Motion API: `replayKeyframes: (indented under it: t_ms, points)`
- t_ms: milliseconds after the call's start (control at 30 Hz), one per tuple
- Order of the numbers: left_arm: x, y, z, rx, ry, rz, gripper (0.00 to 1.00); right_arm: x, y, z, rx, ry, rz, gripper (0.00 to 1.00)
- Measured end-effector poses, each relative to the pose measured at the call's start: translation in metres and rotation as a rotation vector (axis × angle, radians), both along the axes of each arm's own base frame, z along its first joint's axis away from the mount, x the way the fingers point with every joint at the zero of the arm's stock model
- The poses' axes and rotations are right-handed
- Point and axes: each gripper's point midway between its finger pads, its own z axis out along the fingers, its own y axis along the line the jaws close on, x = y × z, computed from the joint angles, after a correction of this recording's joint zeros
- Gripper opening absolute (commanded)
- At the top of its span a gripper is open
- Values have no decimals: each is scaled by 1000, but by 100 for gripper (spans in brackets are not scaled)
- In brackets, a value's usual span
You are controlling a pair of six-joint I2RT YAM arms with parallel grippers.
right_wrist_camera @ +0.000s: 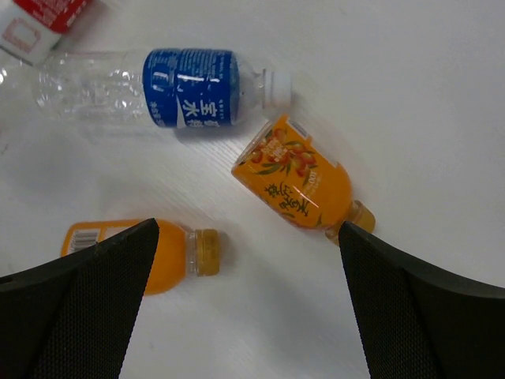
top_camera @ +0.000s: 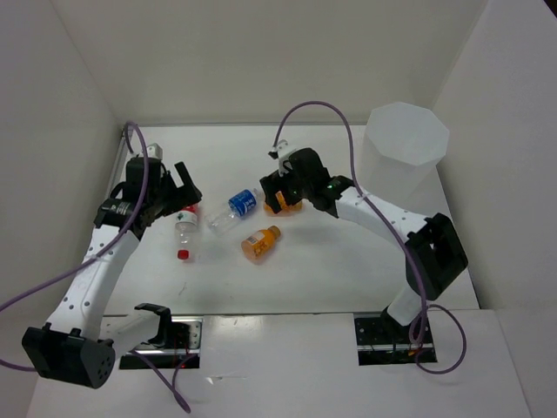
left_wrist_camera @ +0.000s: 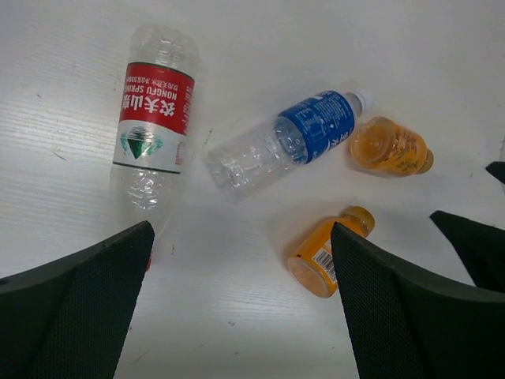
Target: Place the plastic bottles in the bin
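Left gripper (top_camera: 184,193) and right gripper (top_camera: 272,193), both released and empty, above plastic bottles (top_camera: 233,209) lying mid-frame on worktop (top_camera: 348,261); bin (top_camera: 405,144) upper right.

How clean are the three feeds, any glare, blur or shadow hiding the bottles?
Top external: even, soft light, no glare; the bin is plain opaque white. Left wrist: sharp, small highlights on the red-label bottle. Right wrist: blue-label bottle print crisp, shadows weak.
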Motion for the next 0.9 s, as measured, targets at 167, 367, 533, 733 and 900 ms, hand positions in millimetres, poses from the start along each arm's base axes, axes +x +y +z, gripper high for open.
replayKeyframes:
  t_ms: [167, 367, 533, 733, 900]
  points:
    - [1, -4, -3, -5, 9, -26, 100, -1, 14, -35, -92, 11, 176, 100]
    - [4, -7, -11, -7, 36, -43, 100, 14, 18, -66, -182, 4, 267, 100]
    - [6, -7, -17, 6, 55, -54, 100, 28, 1, -95, -231, 37, 265, 100]
    - [8, -7, -23, 10, 78, -54, 100, 43, -6, -119, -262, 60, 262, 99]
    - [8, -6, -24, 13, 81, -51, 100, 54, 4, -132, -254, 68, 264, 79]
